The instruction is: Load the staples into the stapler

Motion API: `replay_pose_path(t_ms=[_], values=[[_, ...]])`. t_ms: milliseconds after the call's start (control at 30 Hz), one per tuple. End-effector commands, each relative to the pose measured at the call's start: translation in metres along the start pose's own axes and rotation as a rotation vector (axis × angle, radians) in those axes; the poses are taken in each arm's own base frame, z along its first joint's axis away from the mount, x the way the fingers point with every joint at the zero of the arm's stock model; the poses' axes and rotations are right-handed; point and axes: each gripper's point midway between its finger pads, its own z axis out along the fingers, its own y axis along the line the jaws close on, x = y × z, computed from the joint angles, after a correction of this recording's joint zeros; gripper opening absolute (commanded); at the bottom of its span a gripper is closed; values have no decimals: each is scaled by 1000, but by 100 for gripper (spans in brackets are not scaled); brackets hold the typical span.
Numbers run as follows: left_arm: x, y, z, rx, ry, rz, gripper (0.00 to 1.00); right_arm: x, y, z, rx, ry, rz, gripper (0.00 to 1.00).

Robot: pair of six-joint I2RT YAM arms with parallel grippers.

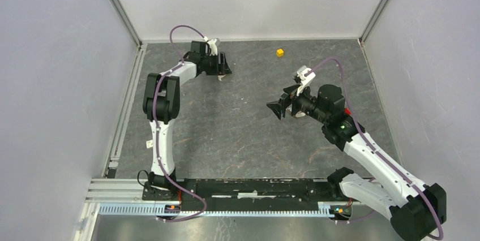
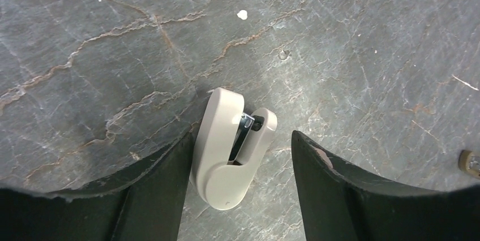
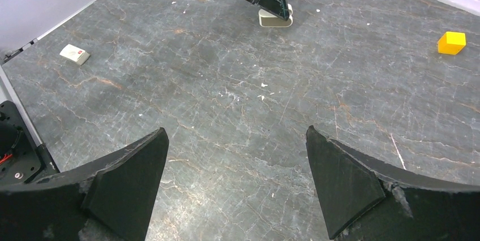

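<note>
The white stapler (image 2: 218, 139) lies on its side on the grey stone table, its two arms slightly parted and the metal channel showing between them. My left gripper (image 2: 242, 134) straddles it, open. The left finger (image 2: 164, 179) touches the stapler's side, and the right finger (image 2: 334, 184) stands clear of it. From above, the left gripper (image 1: 223, 67) is at the back left, over the stapler (image 1: 222, 77). My right gripper (image 1: 276, 108) hovers open and empty at mid-table, facing the stapler (image 3: 275, 20). I cannot make out the staples in any view.
A yellow cube (image 1: 279, 52) sits near the back wall. A small pale flat piece with a red mark (image 3: 74, 54) lies by the left wall. A small grey-brown piece (image 2: 470, 162) is cut off at the right edge of the left wrist view. Walls enclose the table.
</note>
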Motion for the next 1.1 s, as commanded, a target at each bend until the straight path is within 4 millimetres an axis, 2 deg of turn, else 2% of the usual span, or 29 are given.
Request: replay_pose_path(t_ms=[0,233,433,533,633,733,833,967,1067], values=[[-3,3,-6,-76,0,88,70,-13,-4,-6,30,-41,-23,98],[12,-14,-7,-194,44,201,65,-20,-8,-6,61,-61,-13,98],[16,-24,-10,-220,55,244,57,-14,-11,-4,70,-54,-9,98],[18,-26,-10,-235,61,252,47,-8,-21,-5,136,-45,30,98],[18,-32,-13,-237,65,288,38,-1,-41,-8,249,-48,59,98],[13,-45,-20,-217,44,285,33,12,-53,-6,309,-21,65,98],[11,-68,-34,-183,-3,315,32,7,-50,-1,290,-33,94,98],[14,-120,-63,-83,-130,407,32,-8,-35,12,213,-81,208,87],[19,-165,-91,-18,-243,493,32,-10,-39,24,226,-58,251,83]])
